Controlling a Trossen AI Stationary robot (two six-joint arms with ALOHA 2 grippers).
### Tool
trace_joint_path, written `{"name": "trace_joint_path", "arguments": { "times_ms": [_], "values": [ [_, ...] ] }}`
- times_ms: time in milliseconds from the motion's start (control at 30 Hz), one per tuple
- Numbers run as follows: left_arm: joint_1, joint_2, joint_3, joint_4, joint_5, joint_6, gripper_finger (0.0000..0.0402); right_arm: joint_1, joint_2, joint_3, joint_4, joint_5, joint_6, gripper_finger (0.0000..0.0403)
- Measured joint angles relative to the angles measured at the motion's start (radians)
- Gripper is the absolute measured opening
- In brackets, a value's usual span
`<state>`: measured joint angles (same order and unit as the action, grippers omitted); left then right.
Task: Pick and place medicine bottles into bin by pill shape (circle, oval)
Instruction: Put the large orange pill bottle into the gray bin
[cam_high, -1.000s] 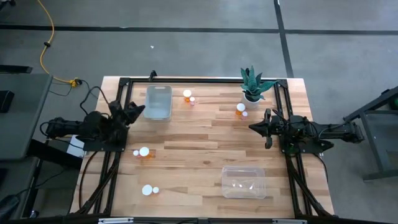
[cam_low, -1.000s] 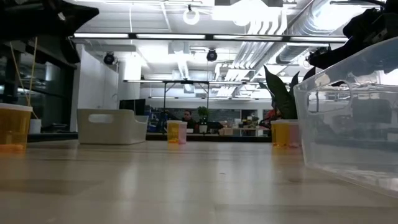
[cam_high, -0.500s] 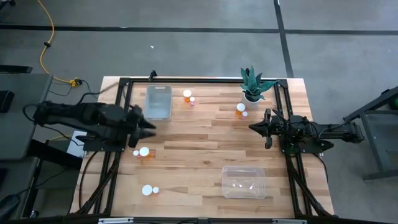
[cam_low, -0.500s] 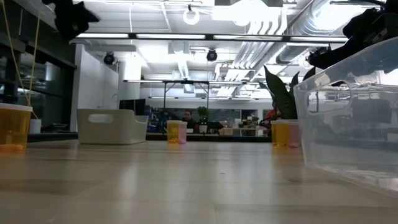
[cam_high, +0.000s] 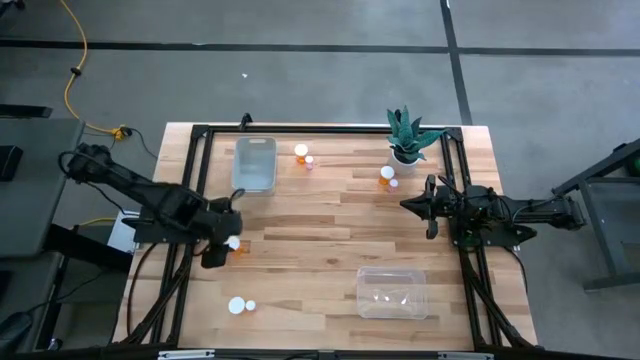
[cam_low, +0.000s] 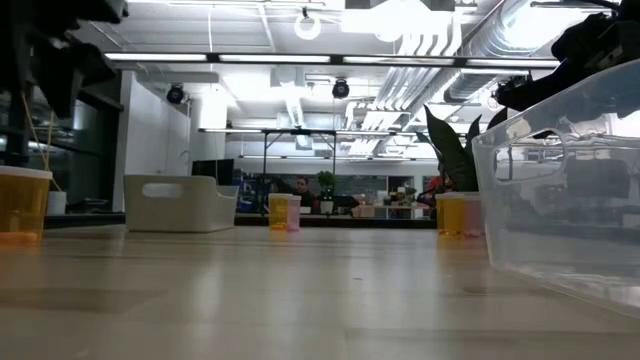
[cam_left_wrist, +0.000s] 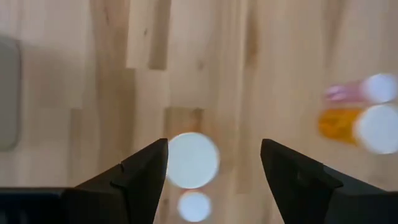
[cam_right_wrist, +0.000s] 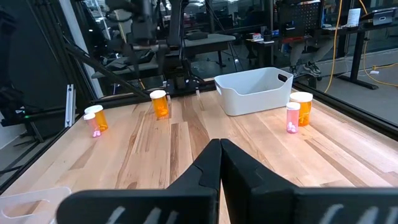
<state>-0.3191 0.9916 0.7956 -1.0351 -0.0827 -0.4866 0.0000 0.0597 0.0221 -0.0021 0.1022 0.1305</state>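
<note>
Four pairs of medicine bottles stand upright on the wooden table, each a larger orange one beside a small pink one. My left gripper hangs open, pointing down over the left pair. In the left wrist view the large white cap and the small cap lie between and below my open fingers, untouched. The near-left pair shows at that view's side. Other pairs stand at the far middle and by the plant. My right gripper waits shut at the right.
A white bin stands at the far left and a clear bin near the front right. A potted green plant stands at the far right. Black frame rails run along the table's left and right sides.
My left gripper has swung from beside the white bin toward the table's near edge, out over the left pair of bottles, and has tipped from level to pointing down. The bottles and my right arm have stayed where they were.
</note>
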Motion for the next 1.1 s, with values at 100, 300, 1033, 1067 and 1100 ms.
{"name": "trace_joint_path", "arguments": {
  "times_ms": [100, 300, 1033, 1067, 1100],
  "values": [
    [-0.035, 0.021, -0.033, -0.001, -0.063, -0.034, 0.0248, 0.0, 0.0, 0.0, 0.0, 0.0, 0.0, 0.0],
    [-0.056, 0.046, -0.046, 0.005, -0.075, -0.056, 0.0249, 0.0, 0.0, 0.0, 0.0, 0.0, 0.0, 0.0],
    [-0.053, 0.166, -0.046, 0.007, -0.036, -0.043, 0.0249, 0.0, 0.0, 0.0, 0.0, 0.0, 0.0, 0.0],
    [-0.053, 0.181, -0.046, 0.007, -0.043, -0.041, 0.0249, 0.0, 0.0, 0.0, 0.0, 0.0, 0.0, 0.0],
    [-0.054, 0.193, -0.046, 0.007, -0.049, -0.035, 0.0249, 0.0, 0.0, 0.0, 0.0, 0.0, 0.0, 0.0]
  ]
}}
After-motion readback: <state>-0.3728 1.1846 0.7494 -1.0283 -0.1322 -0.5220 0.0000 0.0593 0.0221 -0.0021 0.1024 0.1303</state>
